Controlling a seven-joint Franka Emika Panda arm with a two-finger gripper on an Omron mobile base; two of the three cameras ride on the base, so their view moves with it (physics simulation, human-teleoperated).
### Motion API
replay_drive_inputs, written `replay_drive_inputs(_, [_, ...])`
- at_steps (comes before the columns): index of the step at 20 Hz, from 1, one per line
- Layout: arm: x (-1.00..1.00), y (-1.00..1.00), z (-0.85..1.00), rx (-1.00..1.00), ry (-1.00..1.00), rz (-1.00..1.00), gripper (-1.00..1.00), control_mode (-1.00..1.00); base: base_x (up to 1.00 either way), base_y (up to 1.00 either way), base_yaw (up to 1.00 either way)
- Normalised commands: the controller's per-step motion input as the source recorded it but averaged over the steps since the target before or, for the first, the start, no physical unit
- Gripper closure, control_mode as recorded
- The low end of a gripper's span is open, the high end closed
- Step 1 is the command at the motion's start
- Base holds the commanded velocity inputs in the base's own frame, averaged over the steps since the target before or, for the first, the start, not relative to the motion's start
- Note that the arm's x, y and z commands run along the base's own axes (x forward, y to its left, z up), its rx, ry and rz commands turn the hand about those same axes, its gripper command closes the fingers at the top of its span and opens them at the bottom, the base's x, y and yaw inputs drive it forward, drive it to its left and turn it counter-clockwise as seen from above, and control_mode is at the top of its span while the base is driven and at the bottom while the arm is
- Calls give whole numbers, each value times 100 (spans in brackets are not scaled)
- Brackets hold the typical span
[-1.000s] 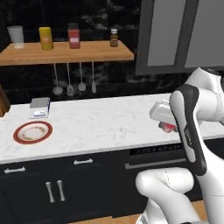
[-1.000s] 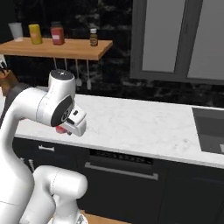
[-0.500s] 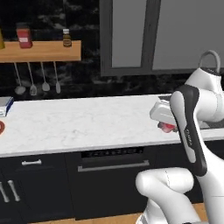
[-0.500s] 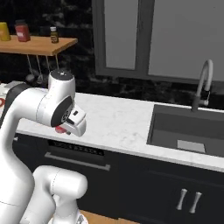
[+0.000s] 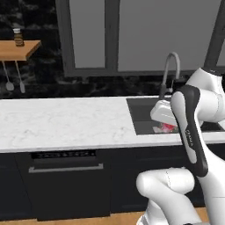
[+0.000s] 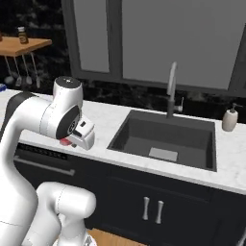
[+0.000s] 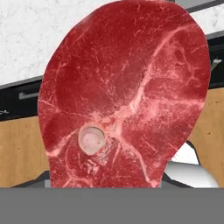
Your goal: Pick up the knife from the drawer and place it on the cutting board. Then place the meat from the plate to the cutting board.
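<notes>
The robot's two-finger gripper [image 5: 168, 127], tucked close against its own white arm, was clamped on the raw, pinkish-red slab of meat [image 7: 124, 94], marbled with paler streaks and marked by a round pale bone. In the hand view the cut hung directly in front of the fingers, its flat face toward the camera; from the base cameras only a red sliver [image 6: 64, 141] showed beneath the wrist.

Over the preceding second the arm's pose had not altered, yet everything around it had: the base had driven sideways along the white marble counter [image 5: 66, 123]. The red-rimmed plate that a second earlier lay on the counter off to the hand's side had slid out of the frame. A dark recessed sink [image 6: 163, 139] with a curved grey tap [image 6: 171, 89] now lay just beyond the gripper, with a black built-in dishwasher front [image 5: 66, 176] below the counter.

That suggested the task's second half was under way: the meat was lifted and in transit. The cutting board could not be seen near the hand, so the carry appeared unfinished.
</notes>
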Motion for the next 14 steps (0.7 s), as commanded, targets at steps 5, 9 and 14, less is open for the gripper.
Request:
replay_drive_inputs(5, [0, 0, 0, 0, 0, 0, 100, 100, 0, -100, 13])
replay_drive_inputs(9, [0, 0, 0, 0, 0, 0, 100, 100, 0, -100, 12])
replay_drive_inputs(14, [0, 0, 0, 0, 0, 0, 100, 100, 0, -91, 10])
